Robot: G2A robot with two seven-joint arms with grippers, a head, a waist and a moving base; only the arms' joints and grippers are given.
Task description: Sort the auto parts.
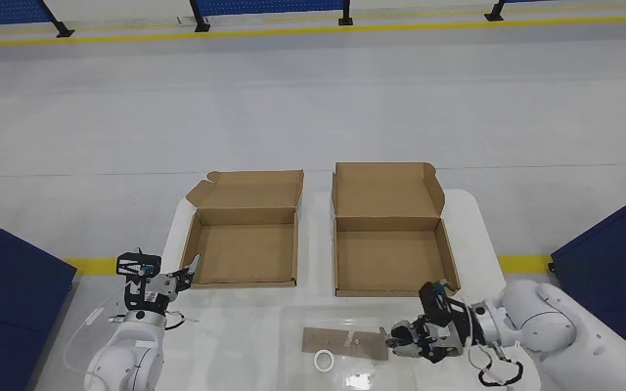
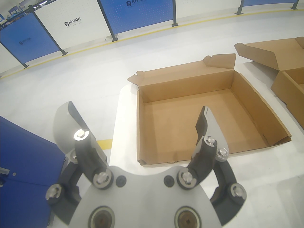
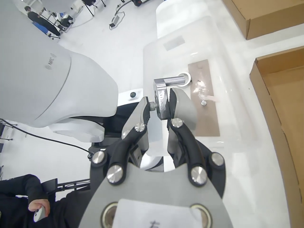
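Top view: the right gripper (image 1: 395,339) stands at the tabletop's front edge, right of centre, with the right box (image 1: 391,262) just beyond it toward the far edge and the left box (image 1: 245,256) farther off. Left wrist view: the left gripper (image 2: 136,115) is spread and empty, facing the left box. Right wrist view: the right gripper is clamped on a metal bracket (image 3: 162,96), whose pin lies crosswise, toward the boxes.

White table (image 1: 470,235): left box (image 1: 245,252), right box (image 1: 389,256), clear tray (image 3: 213,39).

Plain brown boxes (image 1: 245,252), white table (image 1: 315,254), shiny silver metal part (image 3: 161,96), white ring (image 1: 324,362), brown cardboard strip (image 1: 323,339)
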